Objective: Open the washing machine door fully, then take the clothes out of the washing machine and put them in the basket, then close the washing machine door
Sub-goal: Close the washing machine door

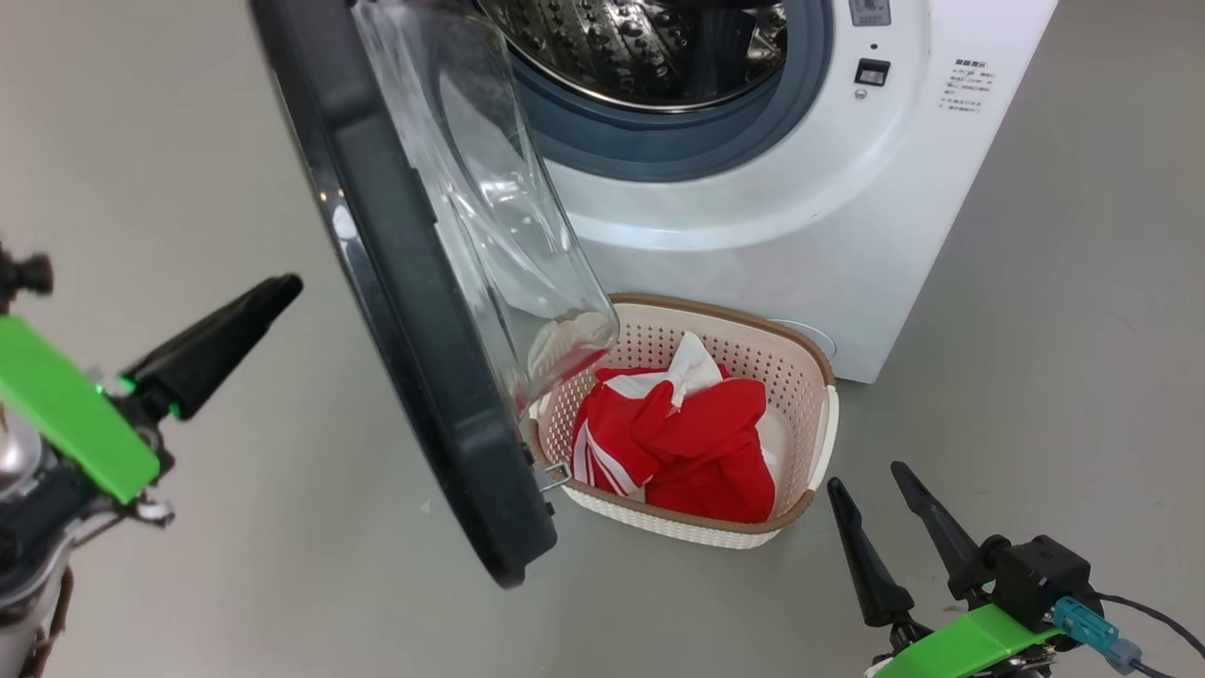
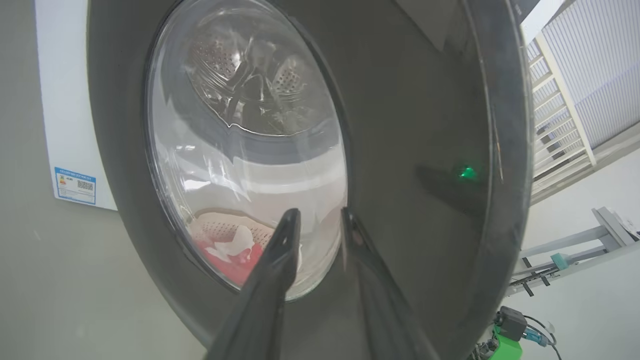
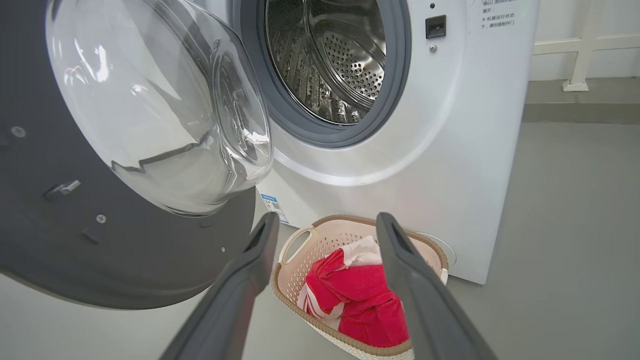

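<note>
While the left gripper (image 2: 320,220) hangs close to the outer face of the washing machine door (image 2: 410,125), its two fingers are only a little apart with nothing between them. The tips are aimed at the black rim right beside the glass window. From the head cam it sits out on the robot's left, near the door's edge but not touching it.

Right gripper (image 1: 866,476) is low on the robot's right, jaws spread wide and empty, fingers pointing toward the basket (image 1: 827,414). On its wrist cam the basket and the clothes (image 3: 360,300) show right in the gap between the two fingers, but well past the tips, so no contact.

Door stands swung out from the machine, pretty much edge-on to the head cam, with its glass bowl bulging over the left end of the basket. The clothes, red with white stripes, are bunched up inside the basket. That sits on the grey floor (image 1: 1036,377) just in front of the washing machine (image 1: 800,254). Farther back the drum (image 1: 650,47) is in plain sight, perforated steel inside the grey gasket (image 1: 678,141).
</note>
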Tool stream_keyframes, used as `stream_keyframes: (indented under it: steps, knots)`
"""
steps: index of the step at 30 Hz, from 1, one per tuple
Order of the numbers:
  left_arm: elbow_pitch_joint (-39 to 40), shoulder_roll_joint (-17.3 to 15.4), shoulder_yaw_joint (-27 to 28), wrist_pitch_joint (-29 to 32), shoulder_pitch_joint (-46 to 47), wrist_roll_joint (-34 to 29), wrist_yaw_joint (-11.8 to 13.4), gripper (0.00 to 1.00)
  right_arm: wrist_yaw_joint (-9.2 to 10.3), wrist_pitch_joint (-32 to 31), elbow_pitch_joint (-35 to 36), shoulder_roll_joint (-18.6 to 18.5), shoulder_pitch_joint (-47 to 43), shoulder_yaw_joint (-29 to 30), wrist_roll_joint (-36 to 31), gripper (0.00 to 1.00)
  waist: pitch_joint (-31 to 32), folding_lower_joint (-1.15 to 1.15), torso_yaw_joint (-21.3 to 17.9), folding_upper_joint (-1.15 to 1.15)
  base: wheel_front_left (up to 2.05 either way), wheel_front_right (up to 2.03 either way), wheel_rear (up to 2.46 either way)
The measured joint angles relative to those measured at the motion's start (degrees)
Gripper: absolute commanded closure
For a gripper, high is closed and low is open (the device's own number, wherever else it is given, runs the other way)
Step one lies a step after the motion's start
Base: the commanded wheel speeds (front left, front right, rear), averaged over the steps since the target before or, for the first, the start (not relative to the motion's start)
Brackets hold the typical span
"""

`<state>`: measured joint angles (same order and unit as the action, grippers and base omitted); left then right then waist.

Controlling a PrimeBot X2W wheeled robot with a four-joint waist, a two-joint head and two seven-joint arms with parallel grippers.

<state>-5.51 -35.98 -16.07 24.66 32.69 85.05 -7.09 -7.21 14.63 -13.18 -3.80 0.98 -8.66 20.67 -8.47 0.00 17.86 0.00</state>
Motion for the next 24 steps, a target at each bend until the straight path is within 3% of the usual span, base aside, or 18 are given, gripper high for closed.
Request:
stream_keyframes:
  steps: [1,3,4,5,17,24]
  knots:
    - [-0.4,-0.2,0.1,-0.9,-0.8,-0.2,0.0,0.51,0.0,0.0,0.0,0.0,-0.1,0.0,0.0,0.0,0.1,0.0,0.1,0.0,0.0,0.0,0.0]
    - [-1.1,-0.6,0.1,-2.4,-2.5,-0.5,0.0,0.15,0.0,0.0,0.0,0.0,-0.4,0.0,0.0,0.0,0.3,0.0,0.2,0.0,0.0,0.0,0.0]
    - [-1.5,-0.7,0.1,-3.3,-3.5,-0.6,0.0,0.03,0.0,0.0,0.0,-0.1,-0.7,0.0,0.0,0.0,0.3,0.0,0.3,0.0,0.0,0.0,0.0]
    - [-1.8,-0.7,0.1,-4.1,-4.4,-0.8,0.0,0.0,0.0,0.0,0.0,-0.1,-0.8,0.0,0.0,0.0,0.4,0.0,0.4,0.0,0.0,0.0,0.0]
    - [-7.2,-1.4,-3.5,-15.9,-12.0,-3.4,0.0,0.0,0.0,0.0,0.0,-1.5,-0.8,-0.8,0.0,0.0,1.1,0.0,1.1,0.0,0.0,0.0,0.0]
    - [-11.0,0.2,-6.4,-24.6,-16.8,-3.9,0.0,0.0,0.0,0.0,-0.1,-2.5,-0.7,-1.1,0.0,0.0,1.8,0.0,1.4,0.0,0.0,0.0,0.0]
